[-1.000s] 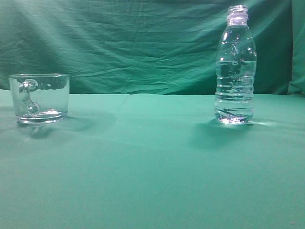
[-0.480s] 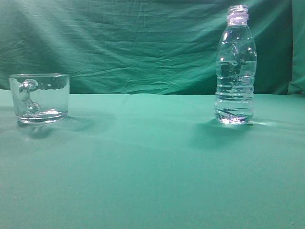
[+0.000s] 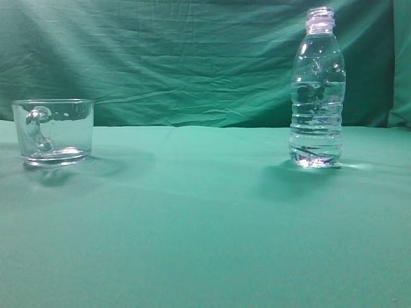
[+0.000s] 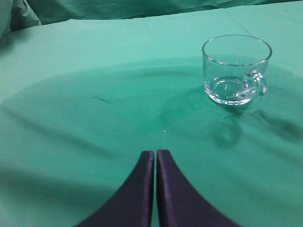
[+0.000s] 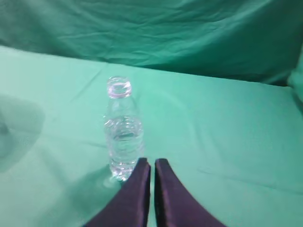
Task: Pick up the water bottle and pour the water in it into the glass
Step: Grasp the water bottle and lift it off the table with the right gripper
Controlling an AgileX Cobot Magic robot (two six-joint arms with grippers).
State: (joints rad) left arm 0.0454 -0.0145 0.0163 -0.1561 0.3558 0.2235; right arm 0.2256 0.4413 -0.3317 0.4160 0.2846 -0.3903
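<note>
The water bottle (image 3: 316, 90) stands upright and uncapped at the right of the green table, with clear water (image 3: 315, 131) in its ribbed body. It also shows in the right wrist view (image 5: 123, 130). The glass (image 3: 52, 131) stands at the left, empty, handle toward the camera. It also shows in the left wrist view (image 4: 236, 69). My left gripper (image 4: 155, 153) is shut and empty, well short of the glass. My right gripper (image 5: 152, 163) is shut and empty, well above the table, short of the bottle. Neither gripper shows in the exterior view.
A green cloth covers the table (image 3: 205, 218) and hangs as a wrinkled backdrop (image 3: 192, 58) behind it. A fold of cloth lies at the far right (image 3: 399, 115).
</note>
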